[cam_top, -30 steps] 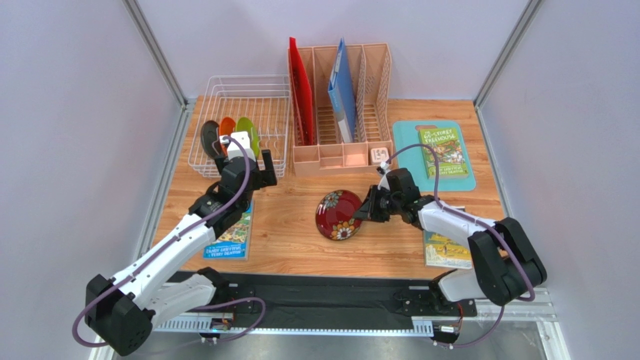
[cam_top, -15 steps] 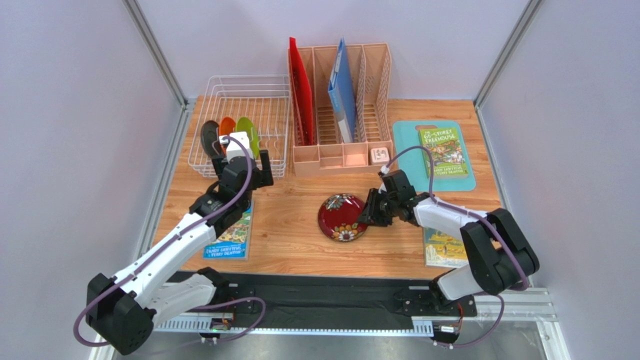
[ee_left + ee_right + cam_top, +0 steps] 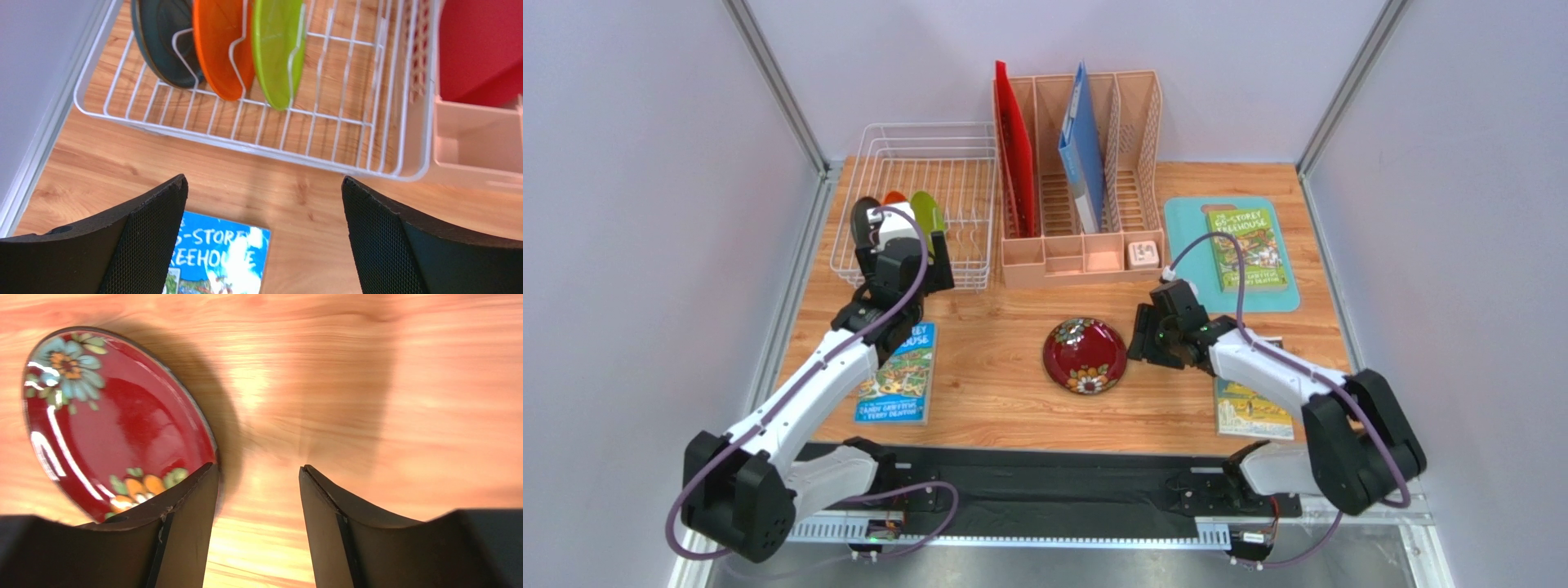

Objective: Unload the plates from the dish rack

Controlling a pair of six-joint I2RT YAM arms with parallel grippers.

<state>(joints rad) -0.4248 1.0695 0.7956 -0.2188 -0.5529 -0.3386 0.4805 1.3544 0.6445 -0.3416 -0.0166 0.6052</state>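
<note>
I see the red floral plate (image 3: 1084, 355) lying flat on the worktop (image 3: 1014, 404). The grey-teal plate (image 3: 161, 43), orange plate (image 3: 218, 49) and green plate (image 3: 277, 52) (all on edge) stand in the white wire rack (image 3: 393, 171).

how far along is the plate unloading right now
One of four looks done: the red floral plate lies flat on the table, the right gripper open beside its edge. Nothing is in hand; the left gripper hangs open before the dish rack. Left: the grey plate, orange plate and green plate, upright in the rack.
</note>
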